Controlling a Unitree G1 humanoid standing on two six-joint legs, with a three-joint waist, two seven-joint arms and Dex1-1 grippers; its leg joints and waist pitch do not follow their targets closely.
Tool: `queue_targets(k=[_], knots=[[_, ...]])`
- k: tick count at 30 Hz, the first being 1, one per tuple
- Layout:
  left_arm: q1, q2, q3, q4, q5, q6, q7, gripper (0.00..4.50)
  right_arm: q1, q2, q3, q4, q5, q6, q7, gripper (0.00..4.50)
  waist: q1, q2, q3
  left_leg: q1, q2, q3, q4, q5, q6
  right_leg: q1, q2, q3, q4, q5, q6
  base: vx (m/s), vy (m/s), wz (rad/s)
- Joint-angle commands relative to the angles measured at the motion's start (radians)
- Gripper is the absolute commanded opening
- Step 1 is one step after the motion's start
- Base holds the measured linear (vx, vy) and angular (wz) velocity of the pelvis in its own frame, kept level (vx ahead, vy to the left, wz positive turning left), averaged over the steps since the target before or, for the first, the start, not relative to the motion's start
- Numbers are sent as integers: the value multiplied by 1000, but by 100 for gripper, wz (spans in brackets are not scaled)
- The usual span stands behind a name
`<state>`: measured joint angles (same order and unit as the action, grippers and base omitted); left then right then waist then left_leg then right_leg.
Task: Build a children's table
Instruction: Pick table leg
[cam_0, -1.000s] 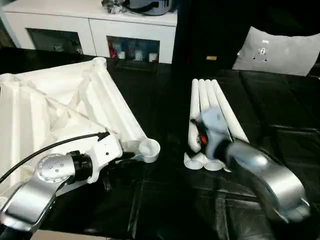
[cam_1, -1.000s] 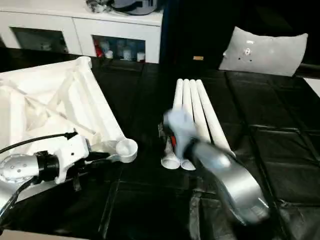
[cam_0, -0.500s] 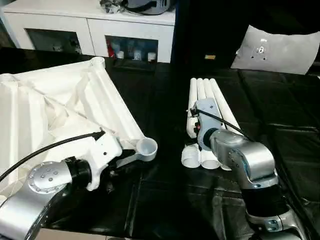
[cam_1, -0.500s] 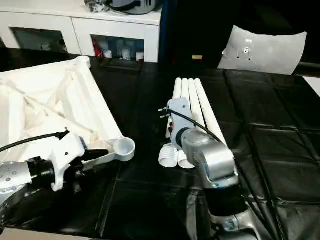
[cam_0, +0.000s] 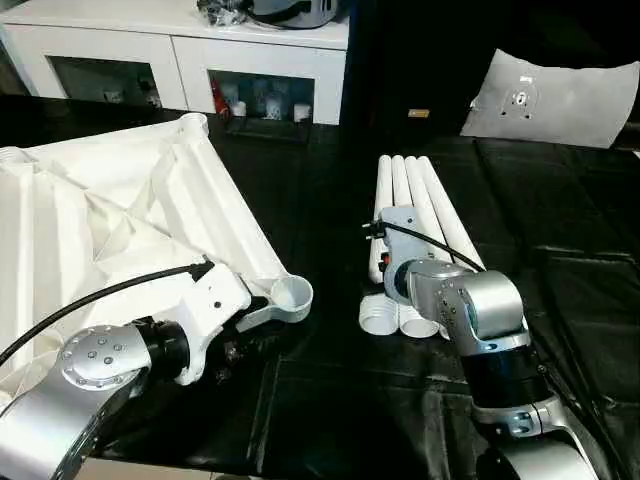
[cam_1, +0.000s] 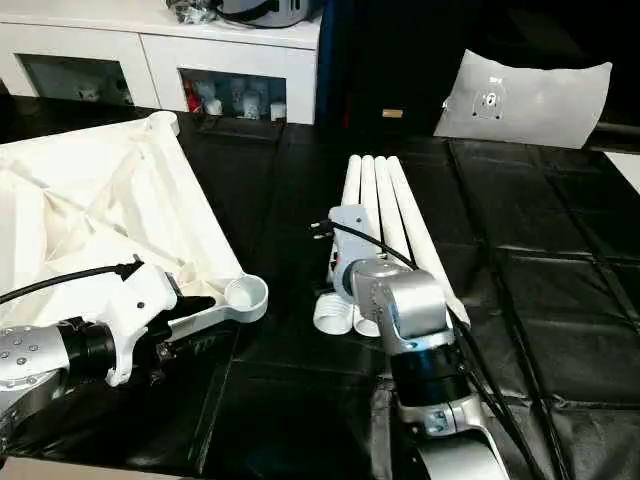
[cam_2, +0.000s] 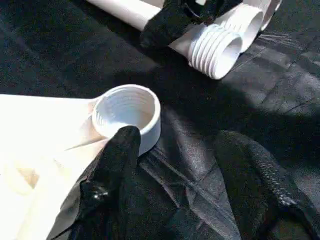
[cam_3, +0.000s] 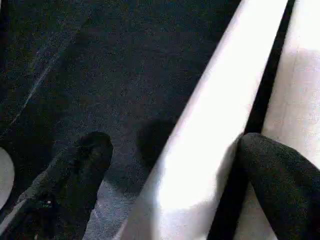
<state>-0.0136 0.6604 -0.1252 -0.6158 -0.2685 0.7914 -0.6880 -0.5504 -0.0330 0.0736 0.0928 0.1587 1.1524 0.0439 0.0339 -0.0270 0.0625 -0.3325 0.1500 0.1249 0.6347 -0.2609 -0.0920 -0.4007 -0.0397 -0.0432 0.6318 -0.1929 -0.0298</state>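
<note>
The white table top lies upside down on the left, ribs up, with a round threaded corner socket nearest the middle. Several white legs lie side by side to its right, threaded ends toward me. My left gripper is open just in front of that socket, one finger against its wall. My right gripper is open and straddles the leftmost leg; one finger stands off it, the other sits between two legs.
Everything rests on a black quilted surface. A white cabinet with glass doors stands along the back. A pale grey cushion leans at the back right. My right forearm rises just in front of the legs' threaded ends.
My right arm swung in over the legs, turned its wrist and settled with its fingers around the leftmost leg. The left gripper stayed by the corner socket.
</note>
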Motion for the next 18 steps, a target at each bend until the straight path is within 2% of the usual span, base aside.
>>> queue_targets(k=[1,2,3,4,6,11,13,15,17,18], knots=[[-4,4,-2,-27,-8,19,15,269,-13,1,-27,25,10,26,9,450,0,8,-53,-17,50,-4,-92,-27,-52,57,-84,60,-64,-172,-144,0,0,0],[-4,3,-1,-31,-9,24,18,269,-15,1,-28,31,11,28,13,450,1,11,-53,-16,51,-5,-92,-29,-53,56,-85,59,-64,-177,-145,0,0,0],[-3,4,-1,-33,-8,25,20,272,-17,-1,-27,38,9,26,15,431,1,8,-51,-17,50,-5,-92,-32,-52,56,-85,59,-66,-185,-142,0,0,0],[-2,5,-2,-35,-8,29,22,273,-19,-2,-25,45,9,24,16,420,2,9,-52,-17,51,-5,-93,-33,-53,56,-86,59,-65,-190,-142,0,0,0],[1,4,-6,-40,-4,34,28,273,-21,-7,-21,62,13,24,28,412,1,5,-51,-17,51,-4,-92,-36,-51,56,-87,59,-67,-202,-140,0,0,0],[7,3,-10,-49,-1,38,33,273,-19,-10,-19,87,11,7,36,368,1,5,-53,-17,52,-4,-91,-19,-51,55,-87,59,-65,-184,-141,0,0,0],[10,3,-18,-53,2,40,41,273,-15,-13,-16,110,8,-1,48,335,1,0,-52,-17,52,-4,-93,-31,-50,55,-87,59,-66,-200,-137,0,0,0],[14,4,-23,-54,5,38,45,273,-13,-12,-18,129,11,-5,56,335,1,0,-52,-16,52,-4,-93,-38,-50,53,-87,59,-67,-205,-136,0,0,0],[16,4,-23,-57,6,41,49,273,-11,-7,-30,137,15,-8,57,302,-1,-4,-52,-17,53,-4,-94,-48,-51,53,-86,58,-69,-211,-134,0,0,0],[16,3,-22,-58,5,42,50,273,-10,-6,-36,138,18,-8,58,302,-1,-5,-52,-15,53,-4,-95,-63,-52,51,-86,58,-70,-225,-131,0,0,0]])
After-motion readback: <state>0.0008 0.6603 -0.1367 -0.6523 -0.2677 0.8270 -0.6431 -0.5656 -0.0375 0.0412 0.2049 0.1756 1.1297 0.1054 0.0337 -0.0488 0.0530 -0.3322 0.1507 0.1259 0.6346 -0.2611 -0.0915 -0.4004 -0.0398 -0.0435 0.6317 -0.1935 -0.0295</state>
